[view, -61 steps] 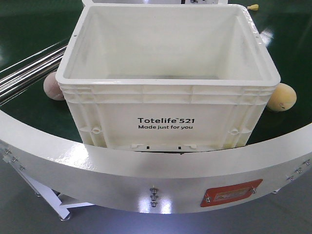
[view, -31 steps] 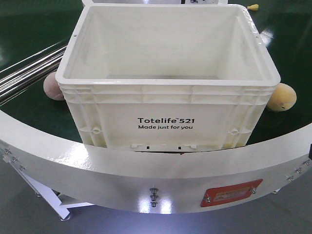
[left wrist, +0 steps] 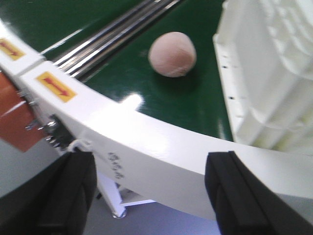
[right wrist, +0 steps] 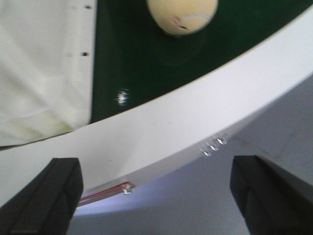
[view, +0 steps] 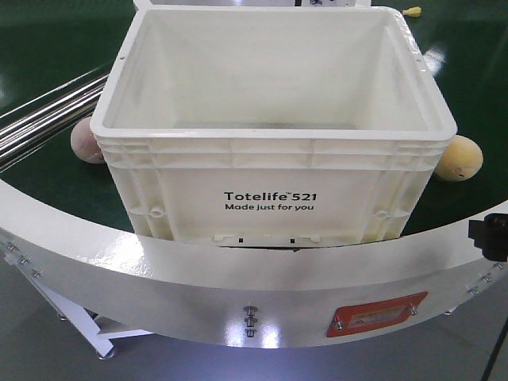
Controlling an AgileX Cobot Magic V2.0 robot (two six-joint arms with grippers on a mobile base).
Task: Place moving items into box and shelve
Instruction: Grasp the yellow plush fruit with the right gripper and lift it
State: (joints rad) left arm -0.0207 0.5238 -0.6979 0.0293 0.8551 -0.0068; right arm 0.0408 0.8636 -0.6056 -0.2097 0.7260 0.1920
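The white box (view: 270, 171), printed "Totelife 521", stands empty on the green belt behind a curved white rim (view: 159, 270). A dusty-pink ball (view: 84, 143) lies against its left side and shows whole in the left wrist view (left wrist: 172, 54). A yellow fruit toy (view: 459, 157) lies at the box's right side, its lower part showing in the right wrist view (right wrist: 183, 14). My left gripper (left wrist: 154, 196) is open, higher than the rim and short of the ball. My right gripper (right wrist: 156, 196) is open and empty, low outside the rim. The right arm's black end (view: 490, 236) shows at the right edge.
Steel rails (view: 48, 111) run diagonally on the left, close behind the pink ball (left wrist: 112, 34). The box wall (left wrist: 264, 73) stands just right of the ball. A small yellow object (view: 412, 11) lies on the belt at the far right. An orange plate (view: 379, 314) is screwed to the rim.
A black part of the right arm has come into the front view at the right edge, moving down and left. The box and both toys have not moved.
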